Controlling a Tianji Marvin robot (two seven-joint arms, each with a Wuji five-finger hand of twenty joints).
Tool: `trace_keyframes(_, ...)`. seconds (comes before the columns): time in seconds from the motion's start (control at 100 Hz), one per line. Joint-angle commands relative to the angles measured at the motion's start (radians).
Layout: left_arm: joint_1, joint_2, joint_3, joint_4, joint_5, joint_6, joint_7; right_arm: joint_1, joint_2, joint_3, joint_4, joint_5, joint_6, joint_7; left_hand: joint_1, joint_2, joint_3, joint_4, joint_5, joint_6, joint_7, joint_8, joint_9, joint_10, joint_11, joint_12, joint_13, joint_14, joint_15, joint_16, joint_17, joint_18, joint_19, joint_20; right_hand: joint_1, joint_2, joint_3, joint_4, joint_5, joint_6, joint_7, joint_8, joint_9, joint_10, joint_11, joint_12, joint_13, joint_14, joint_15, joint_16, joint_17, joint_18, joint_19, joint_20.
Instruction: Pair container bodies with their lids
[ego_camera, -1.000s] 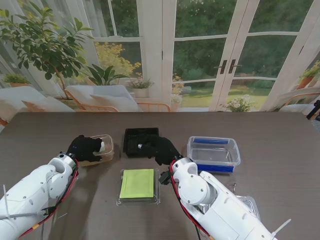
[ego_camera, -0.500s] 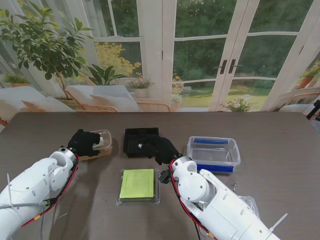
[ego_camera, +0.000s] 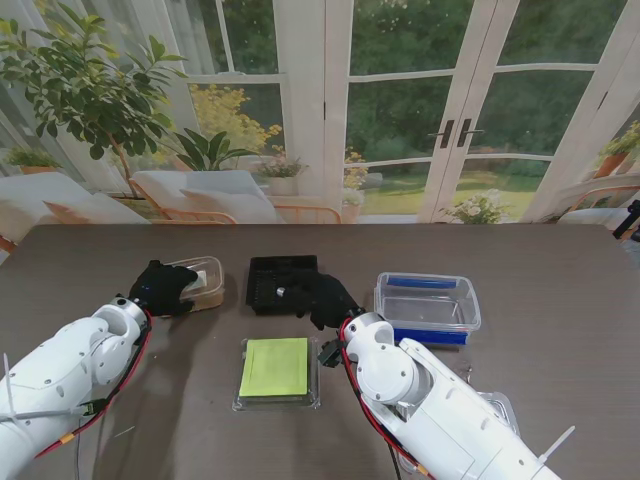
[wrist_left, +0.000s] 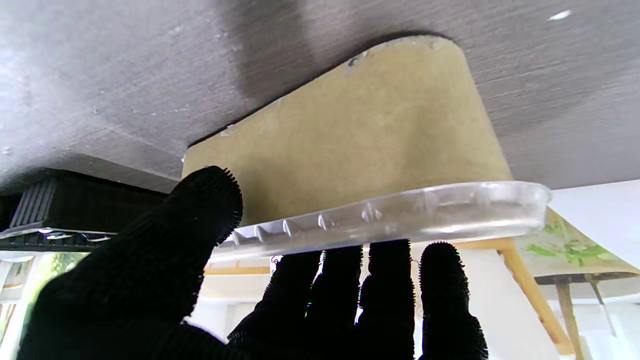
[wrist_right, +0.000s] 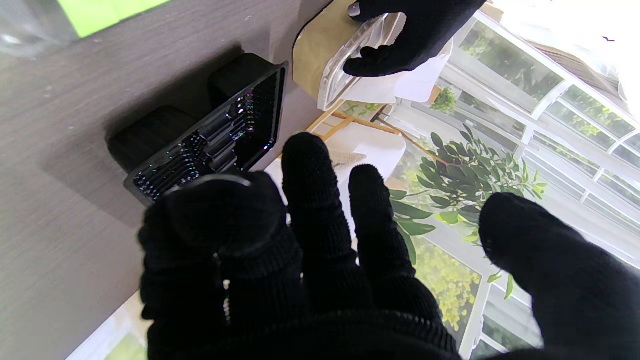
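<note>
The left hand (ego_camera: 163, 287) sits in the middle left of the stand's picture and has opened around the tan tub (ego_camera: 201, 284), letting it go. In the left wrist picture the thumb (wrist_left: 200, 210) and the other fingers (wrist_left: 390, 280) are apart by the clear rim, so the hand is not gripping it. The tub stands on the dark table (ego_camera: 560, 260). Just to its right, in the middle of the picture, is the black tray (ego_camera: 278, 280). The right hand (ego_camera: 322, 298) rests at the tray's right edge with its fingers spread, and it grips nothing that I can see. To the right of that hand is a clear box (ego_camera: 427, 303) with blue strips. Nearer to me, in the lower middle, lies a green lid (ego_camera: 276, 368) flat on the table.
</note>
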Motion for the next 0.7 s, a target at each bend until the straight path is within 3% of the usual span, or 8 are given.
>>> trace_keyframes(0.0,0.012,0.004,0.0,-0.002,0.012,-0.003,-0.031,-0.004,-0.003,0.0,-0.003,0.0,-0.003,0.015,-0.017,0.025,0.017,0.042,0.018,-0.003,-0.018,-0.014,-0.004,-0.008,-0.002,-0.013,-0.029,0.005,-0.024,-0.011,-0.026,-0.001,-0.029,-0.015,-0.031,0.026,0.001,-0.035,-0.004,0.009,0.001,-0.011,0.021,0.022,0.003,-0.013,0.004,0.032,0.008,0.009,0.173,0.031,-0.015,0.025)
trace_keyframes(0.38,0.092,0.015,-0.103,-0.113,0.079,0.015,-0.101,-0.009,0.0,0.0,-0.003,0.004,-0.003,0.024,-0.142,0.081,-0.138,0.048,-0.094,0.066,-0.245,-0.129,-0.074,0.02,-0.072,-0.103,-0.106,0.038,-0.124,-0.076,-0.06,0.015,-0.088,-0.013,-0.024,0.019,0.011,-0.036,0.002,0.011,0.0,-0.012,0.033,0.022,0.001,-0.012,0.004,0.033,0.008,0.01,0.17,0.033,-0.018,0.024)
trace_keyframes(0.43,0.098,0.015,-0.113,-0.124,0.085,0.017,-0.1,-0.009,0.0,0.0,-0.003,0.006,-0.002,0.026,-0.01,0.229,-0.63,0.085,-0.098,0.064,-0.246,-0.139,-0.082,0.023,-0.072,-0.115,-0.116,0.044,-0.133,-0.087,-0.064,0.018,-0.109,0.007,-0.023,0.018,0.012,-0.036,0.002,0.012,-0.001,-0.012,0.033,0.022,0.0,-0.012,0.004,0.029,0.008,0.01,0.17,0.033,-0.018,0.024)
trace_keyframes(0.48,0.106,0.016,-0.125,-0.137,0.095,0.018,-0.103,-0.01,0.001,0.001,-0.004,0.006,-0.001,0.028,0.006,0.251,-0.717,0.092,-0.106,0.068,-0.25,-0.141,-0.091,0.021,-0.078,-0.119,-0.123,0.053,-0.141,-0.091,-0.067,0.018,-0.113,0.008,-0.022,0.017,0.013,-0.036,0.002,0.012,-0.001,-0.012,0.035,0.022,0.0,-0.012,0.004,0.029,0.008,0.01,0.17,0.033,-0.018,0.024)
trace_keyframes(0.49,0.108,0.017,-0.128,-0.14,0.097,0.018,-0.104,-0.01,0.001,0.001,-0.005,0.007,-0.001,0.028,0.023,0.223,-0.692,0.106,-0.105,0.068,-0.253,-0.144,-0.09,0.02,-0.081,-0.125,-0.12,0.054,-0.148,-0.097,-0.067,0.021,-0.115,0.008,-0.023,0.016,0.013,-0.036,0.002,0.012,-0.001,-0.012,0.035,0.022,0.0,-0.012,0.004,0.03,0.008,0.01,0.169,0.033,-0.018,0.024)
trace_keyframes(0.52,0.112,0.017,-0.135,-0.147,0.103,0.017,-0.106,-0.01,0.001,0.002,-0.005,0.007,-0.001,0.028,-0.111,0.137,-0.357,0.078,-0.111,0.066,-0.254,-0.149,-0.096,0.022,-0.082,-0.131,-0.125,0.057,-0.15,-0.099,-0.067,0.022,-0.12,0.01,-0.021,0.016,0.014,-0.036,0.0,0.013,-0.002,-0.013,0.035,0.021,0.0,-0.012,0.003,0.033,0.007,0.01,0.169,0.033,-0.019,0.024)
trace_keyframes(0.54,0.116,0.017,-0.14,-0.152,0.106,0.016,-0.106,-0.01,0.001,0.002,-0.005,0.007,-0.001,0.028,-0.146,0.127,-0.287,0.071,-0.114,0.065,-0.256,-0.15,-0.098,0.022,-0.086,-0.134,-0.126,0.059,-0.154,-0.102,-0.067,0.023,-0.123,0.01,-0.022,0.016,0.014,-0.036,0.0,0.012,-0.002,-0.013,0.035,0.022,-0.001,-0.012,0.004,0.032,0.007,0.01,0.169,0.033,-0.019,0.024)
trace_keyframes(0.69,0.141,0.017,-0.183,-0.19,0.123,0.011,-0.105,-0.008,-0.001,0.002,-0.001,0.008,-0.002,0.022,-0.206,0.159,-0.302,0.055,-0.13,0.055,-0.264,-0.154,-0.111,0.019,-0.093,-0.14,-0.136,0.061,-0.169,-0.11,-0.077,0.027,-0.136,0.008,-0.022,0.015,0.016,-0.036,-0.003,0.012,-0.002,-0.013,0.035,0.022,-0.001,-0.012,0.004,0.031,0.008,0.01,0.168,0.034,-0.02,0.024)
